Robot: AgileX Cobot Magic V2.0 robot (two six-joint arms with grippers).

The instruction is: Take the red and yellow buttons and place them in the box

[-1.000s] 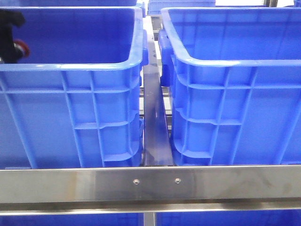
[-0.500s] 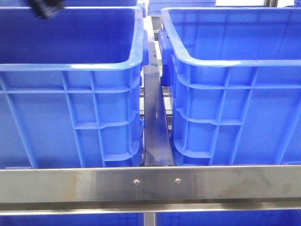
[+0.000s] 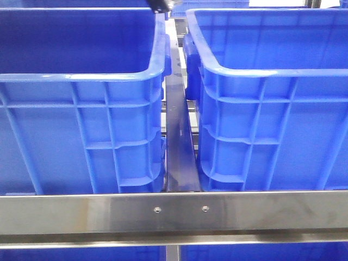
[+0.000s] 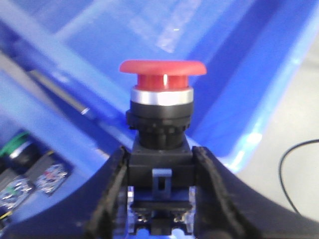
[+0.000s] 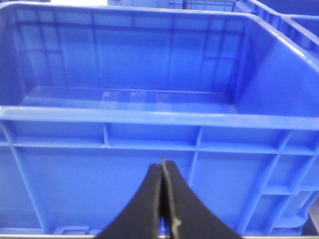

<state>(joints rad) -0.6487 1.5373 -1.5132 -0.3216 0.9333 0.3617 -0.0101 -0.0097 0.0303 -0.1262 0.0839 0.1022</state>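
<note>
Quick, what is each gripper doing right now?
Left gripper: closed on the red button.
Right gripper: closed, holding nothing.

Two blue crates stand side by side in the front view, one left [image 3: 81, 76], one right [image 3: 261, 70]. One red button [image 4: 162, 74] shows in the left wrist view. One green-capped part [image 4: 17, 149] lies there too.

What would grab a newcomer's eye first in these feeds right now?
The red button, clamped upright by its black body in the left end effector, fills the left wrist view. In the front view, two big blue crates sit side by side, the left crate and the right crate, split by a metal rail. The right end effector hangs shut and empty before a crate wall.
</note>
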